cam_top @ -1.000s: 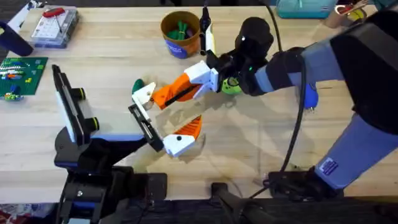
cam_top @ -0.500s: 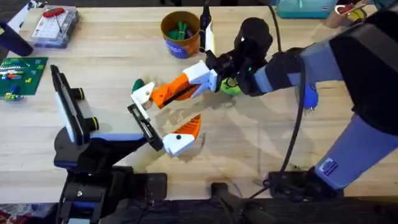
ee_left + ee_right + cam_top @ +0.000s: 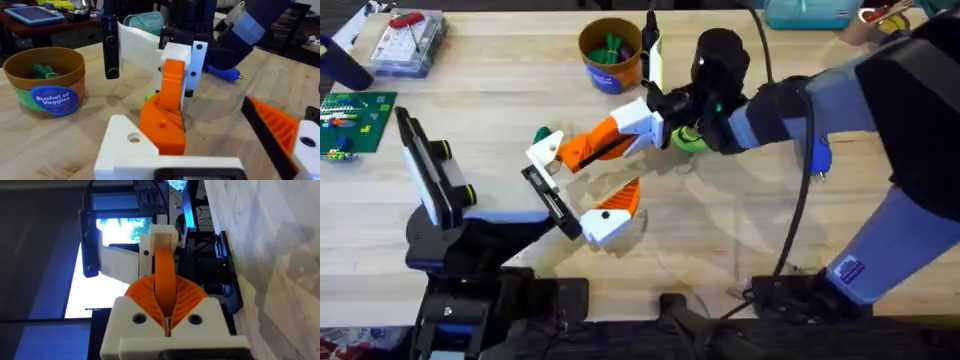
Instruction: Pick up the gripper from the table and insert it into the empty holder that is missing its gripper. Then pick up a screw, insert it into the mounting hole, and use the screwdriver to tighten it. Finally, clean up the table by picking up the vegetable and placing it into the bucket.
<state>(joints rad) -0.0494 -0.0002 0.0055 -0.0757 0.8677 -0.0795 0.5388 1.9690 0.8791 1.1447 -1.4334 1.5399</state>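
My right gripper [image 3: 578, 153] is shut on the gripper [image 3: 546, 150], an orange finger. It holds the finger's base against the holder, the white mount at the far end of the black bar on the left arm. In the left wrist view the gripper [image 3: 162, 122] sits just in front of the bar, and the left arm's single orange finger [image 3: 280, 130] stands far to the side. The right wrist view shows the gripper [image 3: 161, 242] clamped between orange pads [image 3: 187, 297]. The dark green vegetable [image 3: 542, 135] lies beside the white mount. The bucket [image 3: 610, 62] stands behind it. The blue screwdriver [image 3: 817, 155] lies to the right.
A lime green ring [image 3: 692, 139] lies under the right wrist. At the left stands a tall black plate with yellow-ringed knobs [image 3: 425, 170]. Farther back lie a green board [image 3: 355, 115] and a clear box with a red-handled tool [image 3: 408, 42].
The right gripper and the piece it holds have shifted slightly left. The left arm's bar has moved a little left and away with it.
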